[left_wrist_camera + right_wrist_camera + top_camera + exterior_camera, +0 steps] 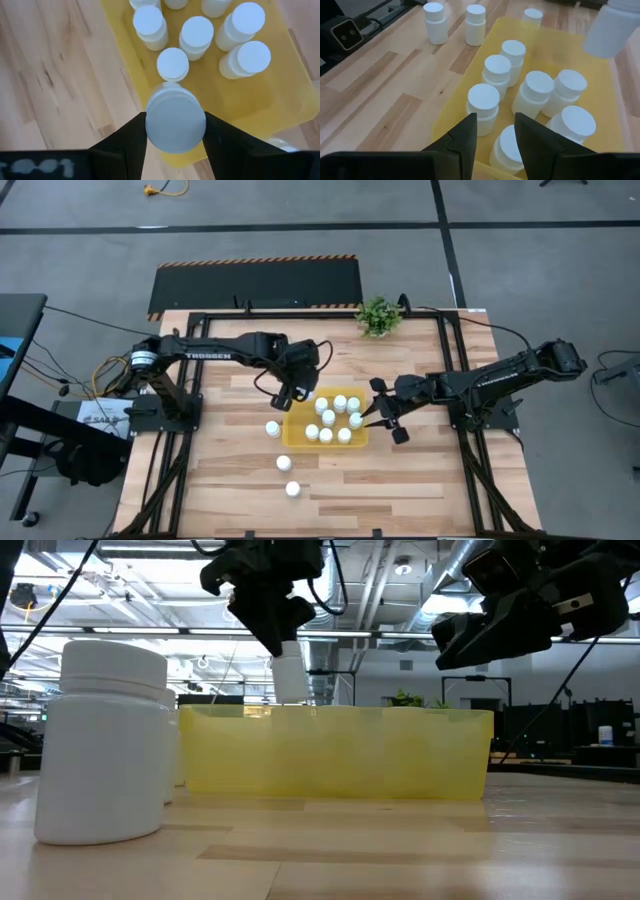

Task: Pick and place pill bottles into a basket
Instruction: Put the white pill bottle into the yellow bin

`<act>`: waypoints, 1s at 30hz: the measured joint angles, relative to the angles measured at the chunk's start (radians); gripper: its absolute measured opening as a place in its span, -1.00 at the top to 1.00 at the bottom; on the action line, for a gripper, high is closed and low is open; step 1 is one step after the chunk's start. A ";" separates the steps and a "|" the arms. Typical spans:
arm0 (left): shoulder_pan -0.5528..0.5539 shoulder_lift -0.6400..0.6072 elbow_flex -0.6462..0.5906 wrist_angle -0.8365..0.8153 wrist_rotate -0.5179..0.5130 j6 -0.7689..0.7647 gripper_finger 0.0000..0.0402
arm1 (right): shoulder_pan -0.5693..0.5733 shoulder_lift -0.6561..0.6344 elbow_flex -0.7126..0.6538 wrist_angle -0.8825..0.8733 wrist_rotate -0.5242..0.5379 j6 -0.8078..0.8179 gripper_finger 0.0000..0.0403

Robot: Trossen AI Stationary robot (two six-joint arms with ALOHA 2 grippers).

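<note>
One pill bottle [175,122] hangs clamped in the left gripper [175,137] over the basket [295,438], awaiting release; the right gripper [495,131] waits empty, fingers apart.

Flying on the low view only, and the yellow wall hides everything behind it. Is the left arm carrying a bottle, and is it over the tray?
Observer: Yes. The left gripper is shut on a bottle, just above the tray edge.
Operator: What is the right arm doing?
Observer: The right gripper hangs over the tray's opposite side, jaws open and empty.
Operator: Anything left to collect?
Observer: The high view shows three loose bottles standing on the table beside the tray, on the left arm's side.
</note>
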 joint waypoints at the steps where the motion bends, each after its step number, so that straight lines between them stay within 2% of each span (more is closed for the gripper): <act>1: -0.003 0.000 -0.006 0.004 0.002 -0.006 0.21 | 0.000 0.000 0.000 0.000 -0.005 -0.002 0.38; 23: -0.003 0.000 -0.215 0.190 0.044 -0.073 0.21 | 0.000 0.000 0.000 -0.022 -0.012 -0.019 0.38; 30: -0.003 0.049 -0.223 0.212 0.050 -0.078 0.21 | 0.000 0.000 0.000 -0.022 -0.012 -0.019 0.38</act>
